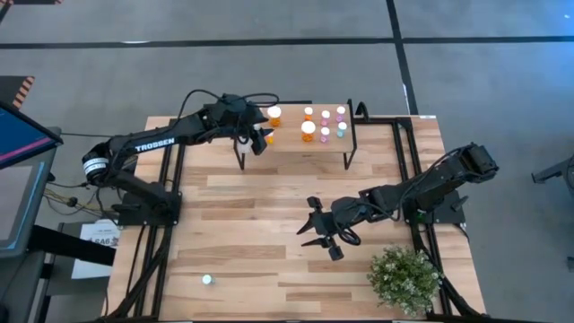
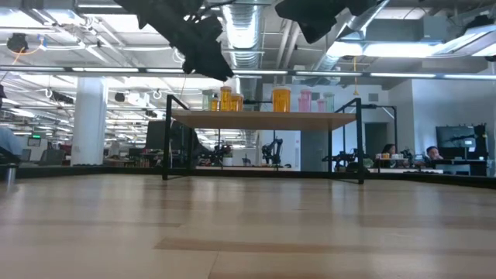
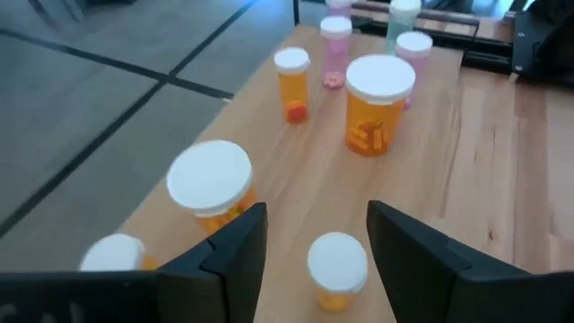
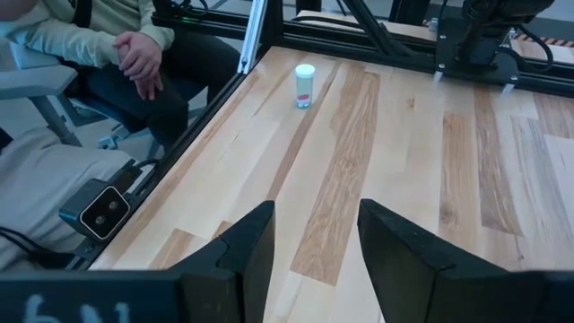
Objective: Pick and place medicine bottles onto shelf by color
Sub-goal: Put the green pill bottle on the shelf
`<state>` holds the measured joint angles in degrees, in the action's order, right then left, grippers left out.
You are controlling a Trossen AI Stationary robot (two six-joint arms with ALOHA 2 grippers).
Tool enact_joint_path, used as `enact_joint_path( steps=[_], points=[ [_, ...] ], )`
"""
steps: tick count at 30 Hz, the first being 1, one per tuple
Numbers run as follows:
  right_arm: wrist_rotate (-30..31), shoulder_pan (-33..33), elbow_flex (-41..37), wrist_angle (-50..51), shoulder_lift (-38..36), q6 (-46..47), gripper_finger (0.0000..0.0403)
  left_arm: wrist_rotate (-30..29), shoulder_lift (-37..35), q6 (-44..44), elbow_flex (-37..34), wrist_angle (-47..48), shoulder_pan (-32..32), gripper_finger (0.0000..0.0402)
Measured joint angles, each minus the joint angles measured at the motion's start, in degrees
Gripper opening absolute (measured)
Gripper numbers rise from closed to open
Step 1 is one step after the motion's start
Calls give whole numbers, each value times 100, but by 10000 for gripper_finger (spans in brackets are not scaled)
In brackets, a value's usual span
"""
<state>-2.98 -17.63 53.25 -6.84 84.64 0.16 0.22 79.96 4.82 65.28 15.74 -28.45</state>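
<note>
Medicine bottles, white-capped: most already stand on the shelf (image 1: 291,144), a light plank on thin black legs at the far side of the table (image 1: 269,206). Orange group toward the shelf's left end: a large orange bottle (image 3: 212,186), a small orange bottle (image 3: 337,269) and, farther along, a slim orange bottle (image 3: 292,82) and a wide orange bottle (image 3: 378,101). Pink bottles (image 3: 335,49) and a teal one follow toward the right end, so the sorting by colour looks largely kept. One item outstanding: a lone teal bottle (image 1: 207,280) upright on the table near its front left corner, well apart from the shelf; the right wrist view shows it (image 4: 305,85) ahead across bare wood. Left gripper (image 3: 316,242) is over the shelf's left end, jaws open, the small orange bottle between the fingers but not visibly pinched; whether it has just been set down cannot be told. Right gripper (image 4: 316,242) hangs above mid-table, jaws apart and empty, pointed toward the stray teal bottle. Judged status: nearly complete, one bottle left to fetch and place with the teal. Also present: a bushy plant (image 1: 405,278) at the front right corner; a seated person (image 4: 99,54) beyond the table edge.
</note>
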Motion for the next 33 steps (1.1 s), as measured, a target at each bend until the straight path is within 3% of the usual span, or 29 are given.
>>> enact_joint_path(
  steps=[10,16,22,27,33],
  points=[
    [0,-10,-2,62,0,9,184,66,-1209,11,-329,54,507,181],
    [-1,-37,-2,59,0,26,182,-459,-2414,-263,-1319,-245,1444,181],
    [0,-33,-2,19,0,28,181,-862,-3375,-680,-2516,-1300,2639,181],
    [0,-35,-2,-6,0,28,183,-1091,-3708,-819,-3412,-2001,3533,181],
    [0,-35,-2,-5,0,31,184,-1460,-3674,-1197,-3879,-2120,4301,181]
  ],
)
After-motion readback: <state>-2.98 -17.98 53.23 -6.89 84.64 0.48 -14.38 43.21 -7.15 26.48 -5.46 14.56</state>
